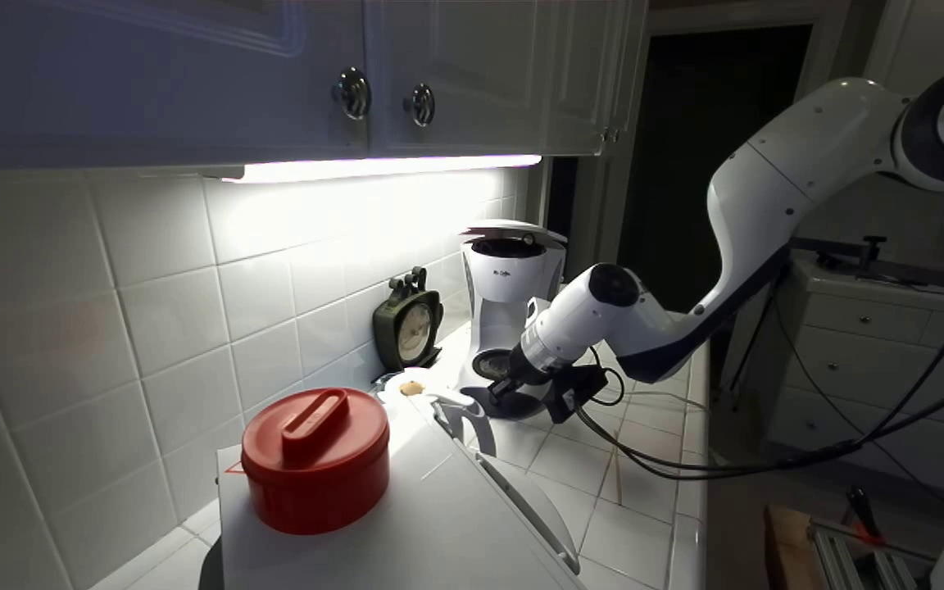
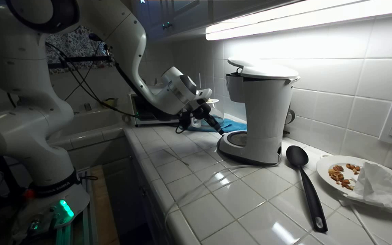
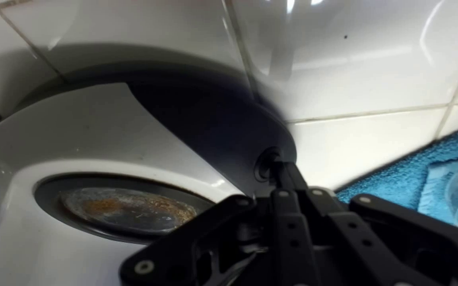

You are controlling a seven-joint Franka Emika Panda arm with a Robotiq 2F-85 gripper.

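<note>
White plastic forms the tall coffee maker [image 2: 265, 115], its lid [image 2: 271, 70] raised, on the white-tiled bench [image 2: 216, 211]; its round black warming plate [image 3: 125, 210] is mottled brown. Right of that in the wrist view, the black metal pincer [image 3: 285, 165], closed tight, has its tips at a round dark button [image 3: 266, 163] on the coffee maker's base, probably touching, though shadow blurs the contact. In an exterior view a round red lidded tub [image 1: 316, 475] stands left of a white-handled see-through carafe [image 1: 456, 401]. Far right in an exterior view, a white plate [image 2: 326, 165] holds brown walnut pieces [image 2: 336, 175] and crumpled white paper [image 2: 374, 180].
</note>
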